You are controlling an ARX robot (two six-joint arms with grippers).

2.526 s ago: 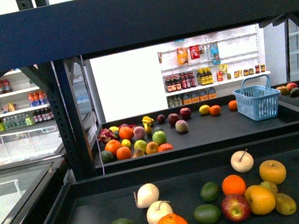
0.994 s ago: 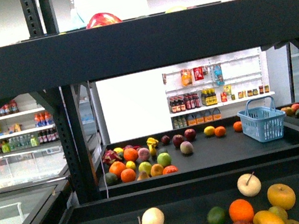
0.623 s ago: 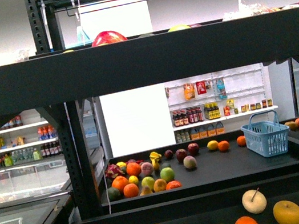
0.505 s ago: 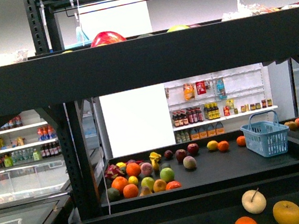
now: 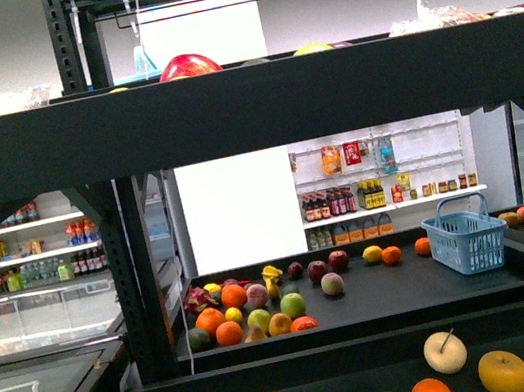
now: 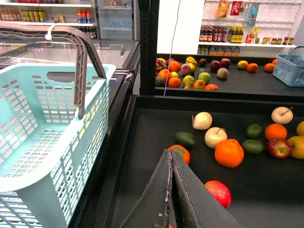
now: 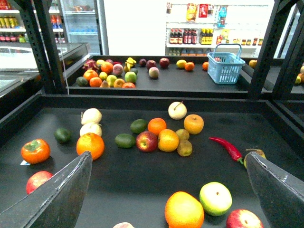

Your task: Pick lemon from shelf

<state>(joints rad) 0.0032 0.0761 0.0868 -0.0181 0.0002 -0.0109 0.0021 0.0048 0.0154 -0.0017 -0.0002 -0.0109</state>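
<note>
The shelf is a black rack whose thick upper tier crosses the front view. Over its edge peek a red fruit and a yellow fruit; I cannot tell whether that is the lemon. The lower deck holds several mixed fruits, among them yellow-orange ones, none clearly a lemon. My left gripper is shut and empty above the deck near a persimmon. My right gripper is open and wide, with an orange fruit and a green apple below it. Neither gripper shows in the front view.
A pale turquoise basket with a grey handle hangs left of the deck. A red chilli lies at the right. On a further rack deck stand a blue basket and more fruit. Black uprights flank the opening.
The front view has risen: the lower deck's fruit slid down out of frame and the upper tier's top came into sight. Over the last half second it has barely moved.
</note>
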